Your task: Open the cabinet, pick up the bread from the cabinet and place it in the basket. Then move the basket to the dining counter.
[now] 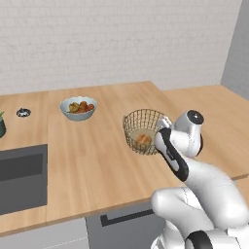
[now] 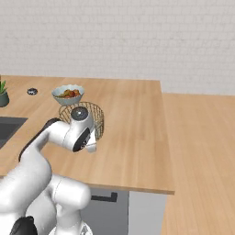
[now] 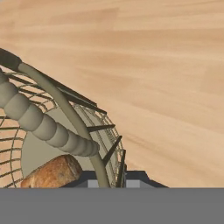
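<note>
While the pincer pinches the basket by its thick rim over the counter, near the fruit bowl, that thin hold could slip and tip the basket, spilling the bread lying inside.

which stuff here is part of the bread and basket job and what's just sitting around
Part of the job:
- basket, tilted, rim in the pincer
- bread inside the basket
- dining counter under it

Just lying about:
- white bowl of fruit
- small dark round object near the wall
- potted plant at the counter's left end
- sink
</note>
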### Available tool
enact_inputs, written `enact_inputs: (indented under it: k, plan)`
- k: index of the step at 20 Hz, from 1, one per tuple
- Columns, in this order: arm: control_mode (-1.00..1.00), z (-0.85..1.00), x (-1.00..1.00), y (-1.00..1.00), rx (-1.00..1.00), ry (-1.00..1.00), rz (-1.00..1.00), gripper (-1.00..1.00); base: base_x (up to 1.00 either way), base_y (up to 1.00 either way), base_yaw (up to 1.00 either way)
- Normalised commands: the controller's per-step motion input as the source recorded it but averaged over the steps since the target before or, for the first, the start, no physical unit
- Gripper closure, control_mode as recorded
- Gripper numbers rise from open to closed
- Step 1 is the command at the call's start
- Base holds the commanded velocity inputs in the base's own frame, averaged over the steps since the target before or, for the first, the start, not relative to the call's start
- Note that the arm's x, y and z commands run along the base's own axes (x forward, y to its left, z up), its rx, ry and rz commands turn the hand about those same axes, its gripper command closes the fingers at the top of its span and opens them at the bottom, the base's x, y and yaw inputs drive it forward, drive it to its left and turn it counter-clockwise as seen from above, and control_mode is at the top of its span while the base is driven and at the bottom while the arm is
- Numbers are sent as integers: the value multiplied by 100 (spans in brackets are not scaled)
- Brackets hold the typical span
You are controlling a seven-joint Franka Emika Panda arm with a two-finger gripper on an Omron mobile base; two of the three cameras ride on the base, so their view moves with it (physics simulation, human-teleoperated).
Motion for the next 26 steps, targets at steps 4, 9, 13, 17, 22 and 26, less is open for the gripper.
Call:
enact_inputs:
  k: [4,9,13,17,22,26]
  plan:
    - [-100,-57,40,-5,-3,12,1,100,0,0,0]
    - [-100,-64,29,0,-4,11,0,100,0,0,0]
    - [-100,-57,25,0,-4,11,0,100,0,0,0]
    - [-100,-46,22,0,-2,10,0,-100,0,0,0]
    - [-100,15,-7,6,1,-1,5,-100,0,0,0]
    - [-100,57,-42,3,4,-18,16,-100,0,0,0]
